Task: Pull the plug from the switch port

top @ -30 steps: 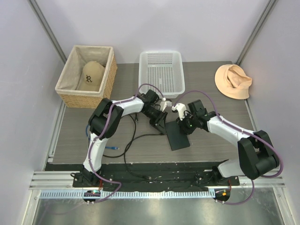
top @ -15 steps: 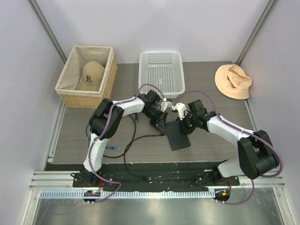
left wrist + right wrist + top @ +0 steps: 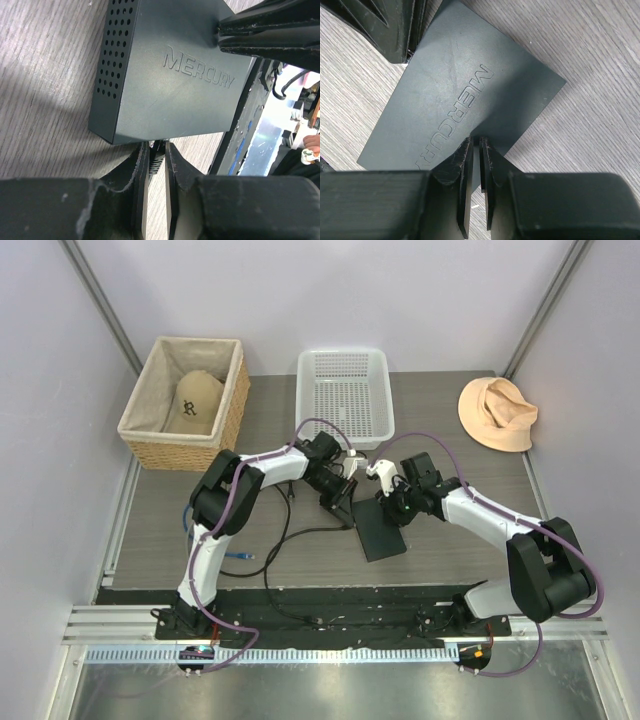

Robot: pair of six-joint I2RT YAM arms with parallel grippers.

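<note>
The flat matte-black switch (image 3: 380,528), marked MERCURY, lies on the table between my arms. It also shows in the left wrist view (image 3: 170,75) and the right wrist view (image 3: 465,95). My left gripper (image 3: 346,496) is shut on the ribbed black plug (image 3: 156,159), which sits in the switch's narrow edge. My right gripper (image 3: 393,504) is shut, and its fingertips (image 3: 468,150) press on the top of the switch near its edge. The port itself is hidden behind the plug and the fingers.
A black cable (image 3: 283,532) runs from the plug toward the near-left. A blue-tipped cable (image 3: 240,556) lies near the left arm. A wicker basket (image 3: 230,420) holding a cap, a white plastic basket (image 3: 343,395) and a peach hat (image 3: 497,412) stand at the back.
</note>
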